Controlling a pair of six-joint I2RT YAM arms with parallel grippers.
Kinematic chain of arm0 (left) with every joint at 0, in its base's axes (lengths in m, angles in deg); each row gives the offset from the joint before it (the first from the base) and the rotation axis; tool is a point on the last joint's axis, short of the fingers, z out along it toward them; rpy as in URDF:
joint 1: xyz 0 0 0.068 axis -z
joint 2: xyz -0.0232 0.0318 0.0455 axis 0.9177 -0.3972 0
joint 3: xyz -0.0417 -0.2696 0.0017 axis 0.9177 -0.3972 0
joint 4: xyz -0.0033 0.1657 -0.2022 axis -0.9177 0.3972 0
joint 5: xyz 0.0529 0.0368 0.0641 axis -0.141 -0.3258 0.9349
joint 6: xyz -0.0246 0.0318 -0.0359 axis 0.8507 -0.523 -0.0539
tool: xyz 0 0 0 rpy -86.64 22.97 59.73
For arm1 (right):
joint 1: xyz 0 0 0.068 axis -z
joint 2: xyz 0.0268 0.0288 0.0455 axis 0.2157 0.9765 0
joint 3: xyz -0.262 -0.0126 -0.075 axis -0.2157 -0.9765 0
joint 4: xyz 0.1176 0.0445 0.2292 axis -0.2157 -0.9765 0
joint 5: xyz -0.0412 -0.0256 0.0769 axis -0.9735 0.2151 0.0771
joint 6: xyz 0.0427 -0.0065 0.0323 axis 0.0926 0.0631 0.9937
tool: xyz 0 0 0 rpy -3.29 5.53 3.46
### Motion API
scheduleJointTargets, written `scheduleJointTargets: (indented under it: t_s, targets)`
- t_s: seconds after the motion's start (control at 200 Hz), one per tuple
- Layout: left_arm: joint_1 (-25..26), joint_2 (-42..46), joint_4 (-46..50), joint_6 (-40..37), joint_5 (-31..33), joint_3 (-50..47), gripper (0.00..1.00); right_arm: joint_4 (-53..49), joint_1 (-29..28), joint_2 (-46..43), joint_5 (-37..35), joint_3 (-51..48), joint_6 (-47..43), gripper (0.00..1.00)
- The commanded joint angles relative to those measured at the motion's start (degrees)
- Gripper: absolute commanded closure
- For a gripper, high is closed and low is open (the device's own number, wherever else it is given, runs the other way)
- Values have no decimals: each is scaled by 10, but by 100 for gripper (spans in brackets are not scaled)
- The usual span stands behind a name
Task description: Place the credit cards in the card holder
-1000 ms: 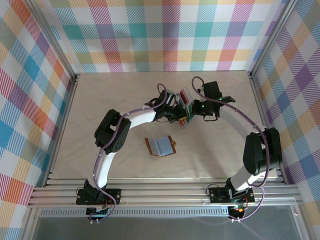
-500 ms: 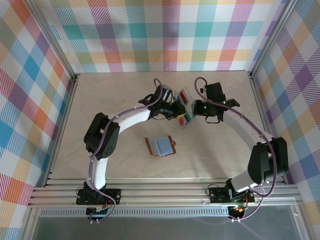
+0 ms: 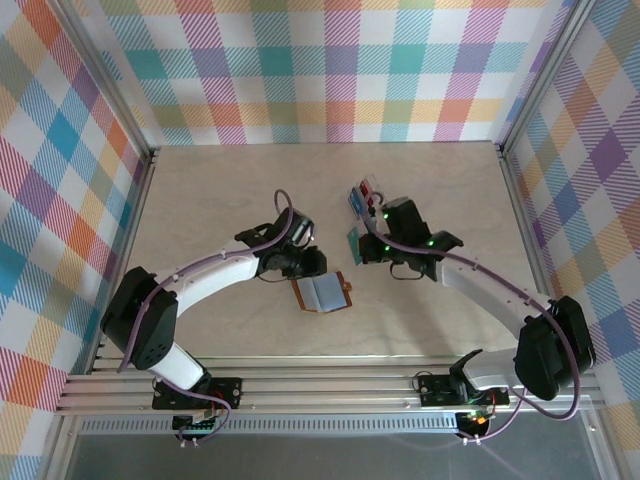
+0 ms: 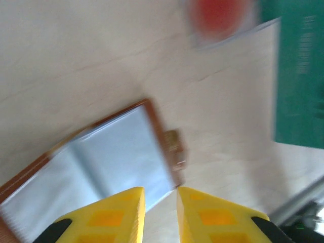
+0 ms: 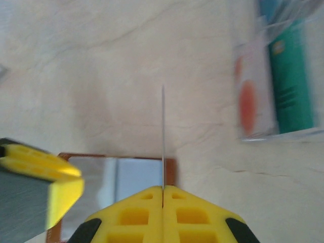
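The brown card holder (image 3: 320,293) lies open on the table, its clear pockets facing up (image 4: 101,162). My left gripper (image 3: 308,270) hovers at its upper left edge, its jaws slightly open (image 4: 160,195) with nothing between them. My right gripper (image 3: 362,247) is just up and right of the holder, shut (image 5: 162,188) on a teal-green credit card (image 4: 299,76). In the right wrist view that card (image 5: 162,126) stands edge-on above the holder's right page (image 5: 136,177). More credit cards (image 3: 362,192) stand in the clear tray behind.
The clear plastic tray (image 5: 253,132) with red, blue and teal cards sits behind the right gripper, toward the back of the table. Aluminium rails run along the table's sides and near edge (image 3: 330,385). Checked walls enclose the space.
Both grippers have come from the tray toward the near side, over to the open card holder. The right one carries the teal card. The left jaws have parted a little.
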Motion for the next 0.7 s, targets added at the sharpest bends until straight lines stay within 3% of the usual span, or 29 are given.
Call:
scheduleJointTargets:
  t_s: [0.0,0.185,0.695]
  targets:
    - [7,-7,39,-31,40,-7,77,76,-26,8,45,-26,20,100]
    - [8,-6,53,-35,84,-44,79,129,-40,27,80,-61,33,100]
    - [8,-18,58,-49,122,-96,80,252,-45,146,248,-96,103,100]
